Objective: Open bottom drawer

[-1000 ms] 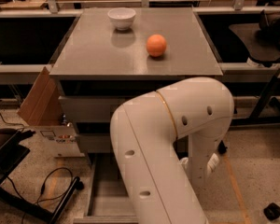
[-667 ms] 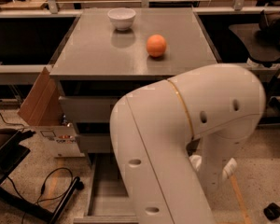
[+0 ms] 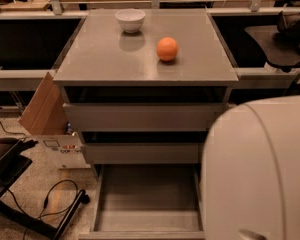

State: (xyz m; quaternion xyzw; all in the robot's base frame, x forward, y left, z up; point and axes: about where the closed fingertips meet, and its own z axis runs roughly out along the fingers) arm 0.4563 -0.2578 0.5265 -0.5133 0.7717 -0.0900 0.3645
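Note:
The bottom drawer of the grey cabinet stands pulled out toward me, its plain grey box interior showing and its front edge at the lower frame edge. The middle drawer front and the top drawer front sit above it, closed. My white arm fills the lower right of the view. The gripper is out of view, hidden behind or below the arm.
A white bowl and an orange sit on the cabinet top. A cardboard box leans at the cabinet's left. Black cables and a stand lie on the floor at the left. A dark chair is at the right.
My arm has swung from the middle of the view to the lower right, uncovering the cabinet's drawers and the pulled-out bottom drawer.

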